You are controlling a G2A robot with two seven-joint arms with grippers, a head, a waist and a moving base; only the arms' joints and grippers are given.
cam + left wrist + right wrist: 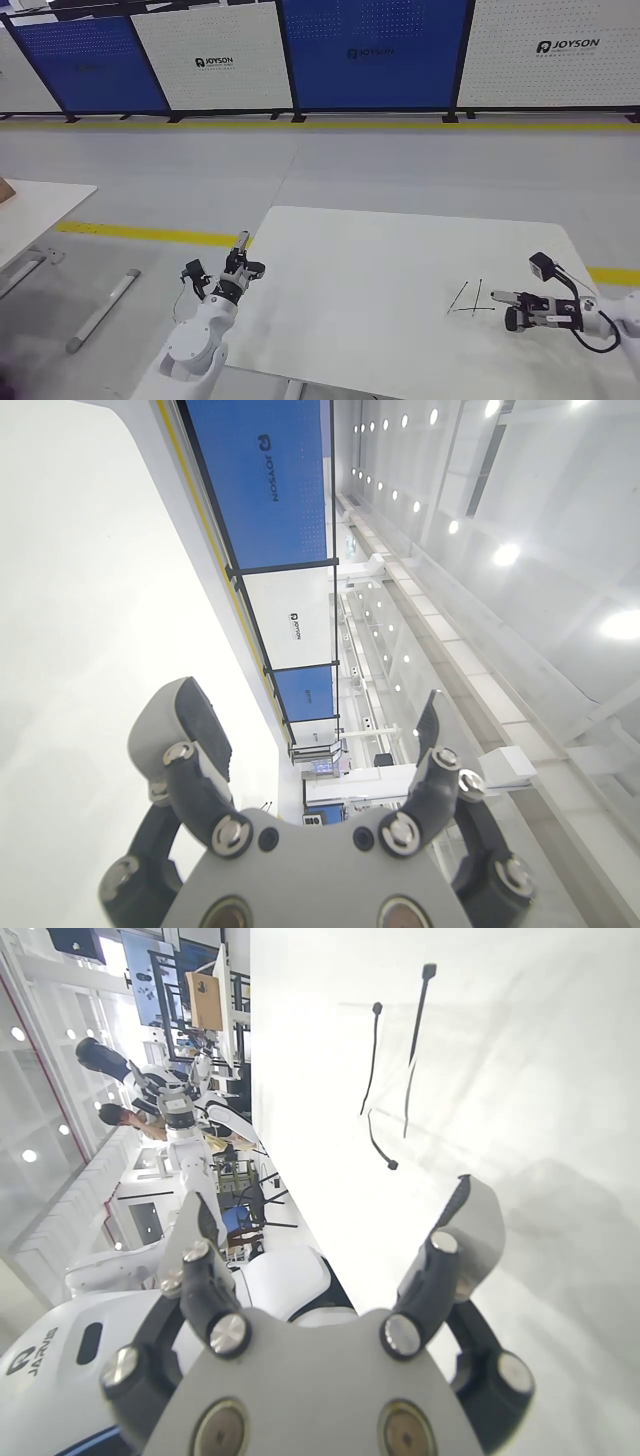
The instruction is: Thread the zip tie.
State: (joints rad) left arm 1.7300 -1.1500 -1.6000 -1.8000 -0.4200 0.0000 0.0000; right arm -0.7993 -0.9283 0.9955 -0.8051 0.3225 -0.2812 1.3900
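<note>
Left hand (320, 712) and right hand (330, 1200) both have fingers spread wide, the two held well apart.

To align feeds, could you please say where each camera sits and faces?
Top view: above the arms, looking down at the table; both arms show.
Left wrist view: on that wrist, facing the wall panels; open left gripper.
Right wrist view: on that wrist, facing the zip ties; open right gripper.
Shared: zip ties, top and right wrist.

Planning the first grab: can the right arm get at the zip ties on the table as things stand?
Probably yes. The right pincer is open and faces the zip ties, which lie loose on the white table just ahead, with nothing between them.
</note>
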